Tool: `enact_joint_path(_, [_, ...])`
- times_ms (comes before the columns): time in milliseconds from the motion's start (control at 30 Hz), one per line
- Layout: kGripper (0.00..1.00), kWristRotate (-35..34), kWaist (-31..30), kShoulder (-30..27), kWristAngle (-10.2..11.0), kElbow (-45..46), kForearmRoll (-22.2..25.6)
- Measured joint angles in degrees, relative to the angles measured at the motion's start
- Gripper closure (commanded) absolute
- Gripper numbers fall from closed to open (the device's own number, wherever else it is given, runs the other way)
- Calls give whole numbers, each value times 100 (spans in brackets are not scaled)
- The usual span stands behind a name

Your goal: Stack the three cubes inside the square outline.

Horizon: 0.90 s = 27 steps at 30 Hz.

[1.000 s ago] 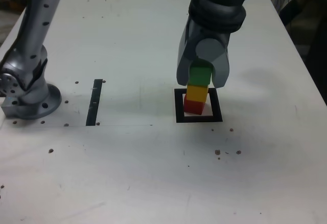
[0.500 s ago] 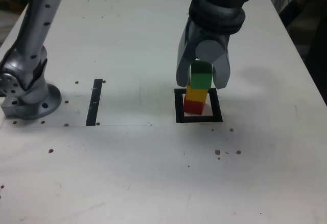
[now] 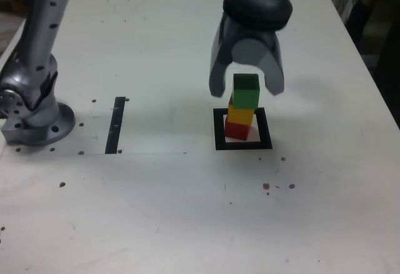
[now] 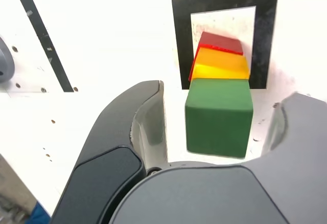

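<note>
The three cubes stand as one tower inside the square outline (image 3: 243, 129): the red cube (image 3: 238, 129) at the bottom, the yellow cube (image 3: 241, 113) on it, the green cube (image 3: 245, 91) on top. The wrist view looks down on the green cube (image 4: 219, 116), the yellow cube (image 4: 220, 64), the red cube (image 4: 219, 42) and the square outline (image 4: 181, 40). My gripper (image 3: 246, 87) hangs just above the tower, open, its two fingers spread to either side of the green cube with a gap on each side. In the wrist view the gripper (image 4: 217, 129) straddles the green cube without touching it.
The arm's grey base (image 3: 34, 114) stands at the exterior view's left. A narrow black strip (image 3: 115, 124) lies between the base and the outline. Small dark specks dot the white table (image 3: 187, 205).
The gripper has opened off the green cube and risen a little. The green cube now rests free on the yellow one.
</note>
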Motion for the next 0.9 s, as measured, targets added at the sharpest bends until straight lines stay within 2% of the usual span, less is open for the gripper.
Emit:
enact_joint_path(133, [1,1,1,-565,129,96,35])
enact_joint_path(367, [0,73,18,-1590,156,689,65])
enact_joint_path(633, [1,397,554,-2668,148,1884,37])
enact_joint_path(767, [1,422,683,-2781,117,2706,-228])
enact_joint_path(900, [1,363,690,-3222,-12,3501,-698])
